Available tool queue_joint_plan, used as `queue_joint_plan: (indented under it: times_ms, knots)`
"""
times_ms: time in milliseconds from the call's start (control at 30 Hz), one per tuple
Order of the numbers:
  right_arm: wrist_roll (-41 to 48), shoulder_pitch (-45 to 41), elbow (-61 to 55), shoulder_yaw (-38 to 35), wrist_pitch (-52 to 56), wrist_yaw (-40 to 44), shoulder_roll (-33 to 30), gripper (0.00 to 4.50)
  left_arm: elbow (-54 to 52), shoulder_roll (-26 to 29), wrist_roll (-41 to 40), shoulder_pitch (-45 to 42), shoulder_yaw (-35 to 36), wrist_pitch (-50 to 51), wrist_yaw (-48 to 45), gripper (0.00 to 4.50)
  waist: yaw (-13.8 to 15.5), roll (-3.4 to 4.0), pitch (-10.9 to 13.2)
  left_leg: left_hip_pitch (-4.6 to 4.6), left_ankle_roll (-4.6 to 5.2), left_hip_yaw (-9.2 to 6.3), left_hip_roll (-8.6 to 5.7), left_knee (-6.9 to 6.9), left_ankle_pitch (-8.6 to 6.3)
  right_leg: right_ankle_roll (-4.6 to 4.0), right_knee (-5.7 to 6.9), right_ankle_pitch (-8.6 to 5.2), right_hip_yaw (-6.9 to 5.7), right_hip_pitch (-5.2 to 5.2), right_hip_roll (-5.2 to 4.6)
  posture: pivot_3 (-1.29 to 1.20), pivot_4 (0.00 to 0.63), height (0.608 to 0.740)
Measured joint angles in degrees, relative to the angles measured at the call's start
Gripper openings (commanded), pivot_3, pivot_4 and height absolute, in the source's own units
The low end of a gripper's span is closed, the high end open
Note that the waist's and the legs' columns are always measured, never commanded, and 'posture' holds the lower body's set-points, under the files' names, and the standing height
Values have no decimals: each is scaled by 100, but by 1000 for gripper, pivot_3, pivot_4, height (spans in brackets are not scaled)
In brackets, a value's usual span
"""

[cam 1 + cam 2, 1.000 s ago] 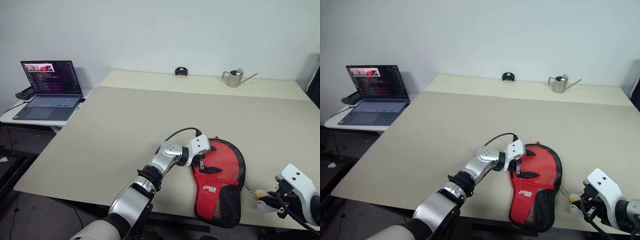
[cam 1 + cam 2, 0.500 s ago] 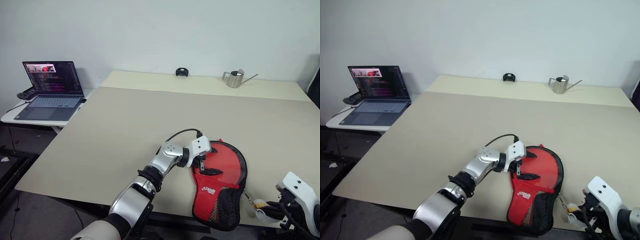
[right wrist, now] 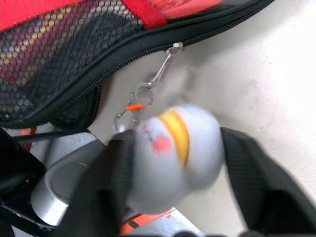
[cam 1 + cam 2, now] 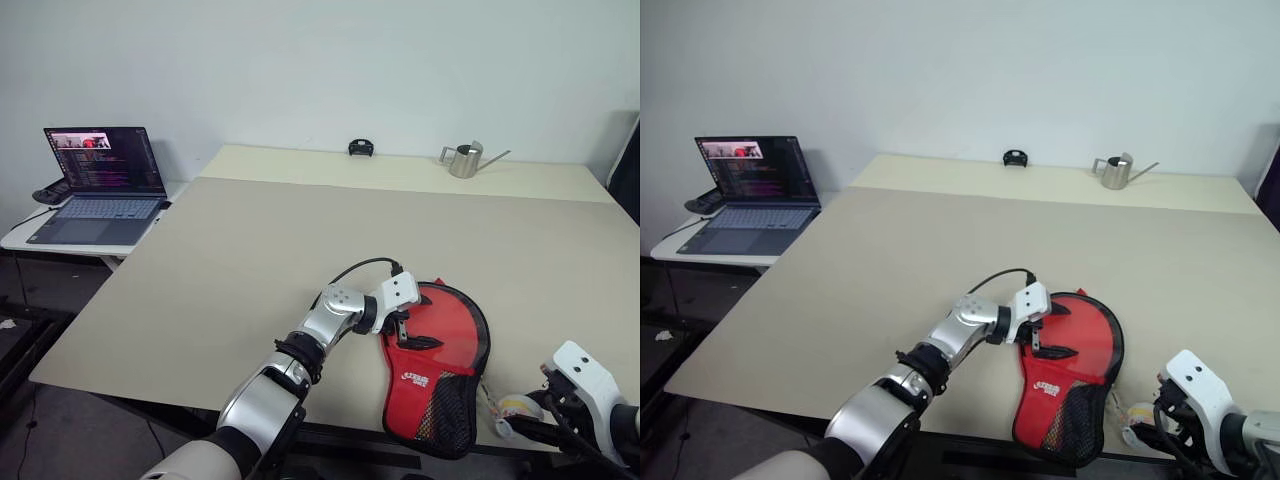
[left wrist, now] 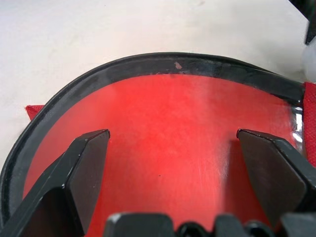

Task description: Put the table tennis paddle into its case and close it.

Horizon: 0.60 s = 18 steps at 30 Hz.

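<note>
The right gripper has just let go: a second ago its fingers were clenched on the small white charm that hangs by a chain from the zipper of the case, and now the fingers stand apart, one on each side of the charm. In the right wrist view the charm looks blurred between them, so I cannot tell if it touches a finger or is falling free. In that same second the charm and the right hand have come lower and nearer to the front edge of the table, though the head camera has also shifted a little.

The left gripper has not changed. Its fingers are spread wide, and they rest on the red face of the case, near its round end, as if they press it down. It grasps nothing.

The case lies flat under the left fingers and reaches toward the right ones, with the mesh pocket at the near end. The zipper slider sits on the black edging close in front of the right fingers. The paddle itself I cannot make out, so it is probably inside already.

I judge that one pull of the zipper is over. Whether the case is closed all the way is not clear from here.
</note>
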Motion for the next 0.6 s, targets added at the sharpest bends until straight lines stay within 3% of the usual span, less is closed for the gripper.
queue_joint_plan:
  times_ms: [133, 300, 467, 600]
  knots:
    - [453, -503, 160, -444, 271, 85, 67, 4196, 12, 9, 17, 1, 2, 0, 26, 4500, -23, -3, 2, 23, 2, 0, 0, -2, -1, 0, -4, 0, 0, 26, 0, 0, 150, 740]
    - [841, -1878, 902, -748, 434, -82, 69, 4196, -32, -3, -53, 24, 95, 59, -89, 4500, -89, -5, 5, 51, 5, -2, 1, -10, -4, 3, -10, 1, -1, 51, -1, 0, 150, 740]
    - [593, -2782, 1800, 37, 44, -426, 172, 4196, -458, 157, -349, 140, 218, 466, -594, 4500, -171, 24, 21, 29, 5, 4, 3, -12, -4, 2, -9, 0, 9, 23, -13, 0, 150, 740]
    - [287, -3335, 2436, 835, -486, -449, 357, 4196, -963, 435, -625, 256, 330, 828, -843, 4500, -248, 23, 23, -47, -3, 12, 3, 3, 2, 0, 22, 2, 19, -70, -17, 0, 150, 740]
